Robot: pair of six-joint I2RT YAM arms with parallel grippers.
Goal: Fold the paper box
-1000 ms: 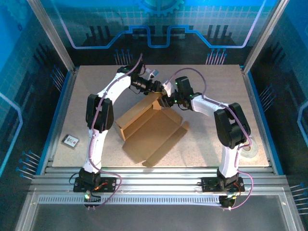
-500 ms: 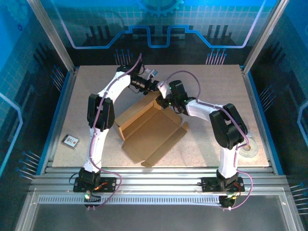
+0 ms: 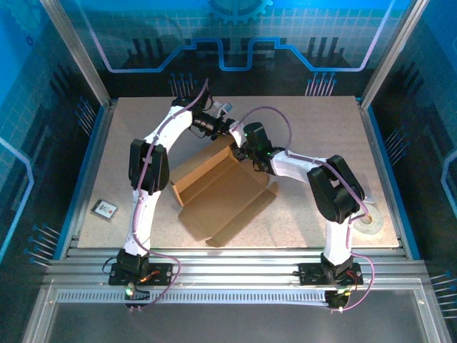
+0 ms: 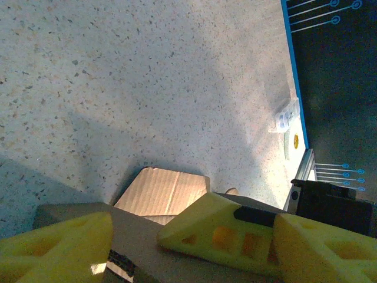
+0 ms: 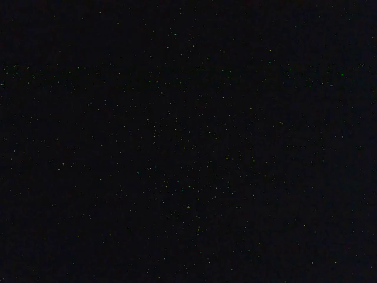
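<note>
The left gripper (image 3: pixel 230 130) hangs at the far corner of the paper box (image 3: pixel 221 189), its jaws spread wide on either side of the raised wall there. The box lies half-formed, its near flaps flat. Just right of that corner sits the right gripper (image 3: pixel 241 148), its grip unreadable. Crowded so close, the two could collide, or buckle the wall instead of folding it.

I work in a robotics lab cell: speckled beige table (image 3: pixel 321 121), silver aluminium rails (image 3: pixel 235 271) at its near edge, blue circuit-patterned panels (image 3: pixel 235 36) walling it, my two white arms (image 3: pixel 145 211) bolted there.
</note>
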